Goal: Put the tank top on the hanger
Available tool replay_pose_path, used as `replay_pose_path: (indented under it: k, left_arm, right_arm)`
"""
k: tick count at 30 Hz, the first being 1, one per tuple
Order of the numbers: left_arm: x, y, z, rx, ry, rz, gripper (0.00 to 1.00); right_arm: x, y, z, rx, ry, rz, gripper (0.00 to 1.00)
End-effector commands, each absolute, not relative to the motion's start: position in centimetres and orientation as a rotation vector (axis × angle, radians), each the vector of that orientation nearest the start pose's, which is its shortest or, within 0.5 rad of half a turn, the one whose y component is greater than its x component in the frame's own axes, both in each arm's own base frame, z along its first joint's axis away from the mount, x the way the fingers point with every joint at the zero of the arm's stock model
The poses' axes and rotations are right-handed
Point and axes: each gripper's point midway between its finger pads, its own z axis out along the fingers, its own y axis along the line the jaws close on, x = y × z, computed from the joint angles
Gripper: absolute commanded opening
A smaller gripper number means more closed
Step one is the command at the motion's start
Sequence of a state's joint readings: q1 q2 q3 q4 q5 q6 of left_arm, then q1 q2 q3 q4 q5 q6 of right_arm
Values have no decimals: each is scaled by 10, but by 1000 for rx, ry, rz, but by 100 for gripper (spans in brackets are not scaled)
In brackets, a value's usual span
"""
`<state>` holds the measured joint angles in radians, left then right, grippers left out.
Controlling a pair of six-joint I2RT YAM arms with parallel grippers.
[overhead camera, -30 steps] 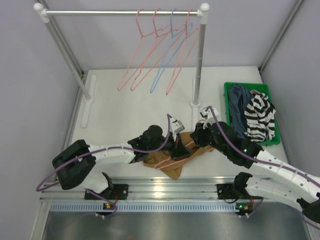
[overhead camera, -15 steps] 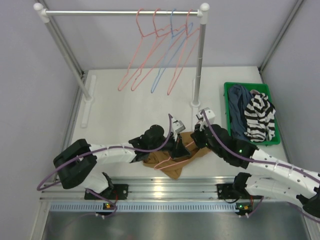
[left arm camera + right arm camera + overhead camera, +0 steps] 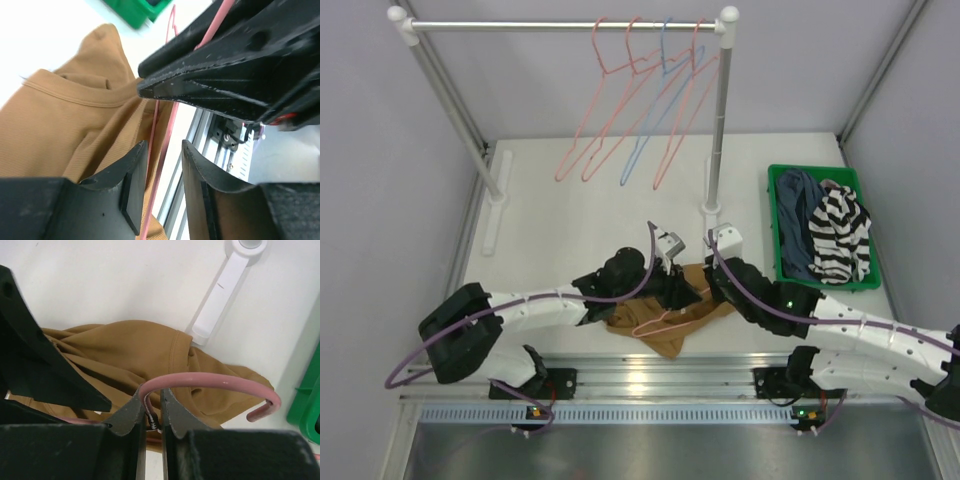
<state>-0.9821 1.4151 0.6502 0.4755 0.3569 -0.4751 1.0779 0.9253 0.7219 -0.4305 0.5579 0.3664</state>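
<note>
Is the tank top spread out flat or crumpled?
Crumpled: the tank top lies in bunched folds beneath the hanger.

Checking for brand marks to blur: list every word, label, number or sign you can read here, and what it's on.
None: no readable text in any view.
The hanger, tank top and green bin show no print.
The white rack foot bears only a short dark dash, not a character.
</note>
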Motion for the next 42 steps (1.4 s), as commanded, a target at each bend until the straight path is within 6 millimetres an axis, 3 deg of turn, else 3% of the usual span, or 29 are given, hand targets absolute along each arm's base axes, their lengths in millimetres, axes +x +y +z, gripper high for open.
replay_pose_path:
  k: [1,6,10,12,17,20,24,30,42]
  left_arm:
    - [173,-373,173,685,1857,-1243,39]
    - [185,-341,162,513,1969,-1091,39]
    - [197,-300,149,294,2076,-902,39]
    - [195,-289,144,226,2122,-875,39]
    - [191,-235,111,-38,2319,-597,40]
    - [179,-217,93,-165,2424,-499,40]
    - [166,-215,84,-278,2500,-509,40]
    - [166,-211,89,-403,2463,-569,42]
    - [177,-240,85,-478,2411,-724,43]
  right_arm:
    - [205,205,189,-366,2017,256,0]
    - [202,202,191,-334,2026,265,0]
    - [201,199,190,-316,2034,263,0]
    - [201,198,191,-309,2037,264,0]
    - [201,198,190,-293,2040,264,0]
    - [202,198,191,-285,2041,260,0]
    - [202,199,191,-283,2046,257,0]
    - [202,198,191,-273,2047,258,0]
    - [202,195,191,-257,2052,249,0]
